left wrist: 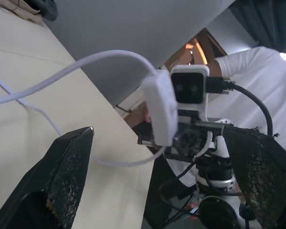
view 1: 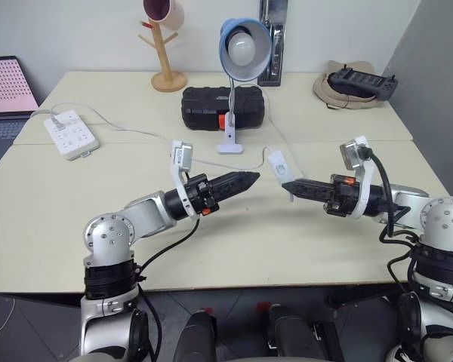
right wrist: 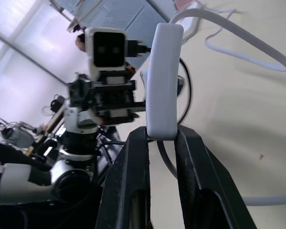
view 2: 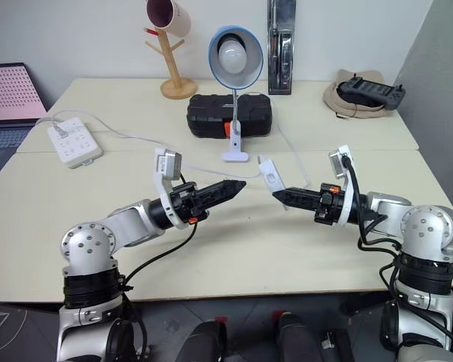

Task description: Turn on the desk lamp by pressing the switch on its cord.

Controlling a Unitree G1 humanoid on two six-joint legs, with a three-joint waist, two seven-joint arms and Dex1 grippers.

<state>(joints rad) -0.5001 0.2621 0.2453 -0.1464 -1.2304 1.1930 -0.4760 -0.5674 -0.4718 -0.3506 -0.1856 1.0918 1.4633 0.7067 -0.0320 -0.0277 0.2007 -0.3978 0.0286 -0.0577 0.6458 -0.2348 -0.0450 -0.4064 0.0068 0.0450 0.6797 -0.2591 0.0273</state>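
The desk lamp [view 1: 244,47], with a light-blue shade and round white bulb, stands on its small white base at the table's middle back. Its thin white cord [view 1: 136,132] runs across the table. The white oblong switch [view 1: 280,164] is lifted off the table, standing up from my right gripper [view 1: 288,185], which is shut on its lower end [right wrist: 163,81]. My left gripper [view 1: 251,179] points at the switch from the left, a short gap away, and is open. In the left wrist view the switch [left wrist: 161,109] hangs ahead between the wide-apart fingers [left wrist: 66,167].
A white power strip [view 1: 71,133] lies at the left and a black case [view 1: 223,107] sits behind the lamp base. A wooden mug tree [view 1: 166,53] stands at the back, with a laptop [view 1: 4,98] far left. A controller on tan cloth [view 1: 359,83] lies back right.
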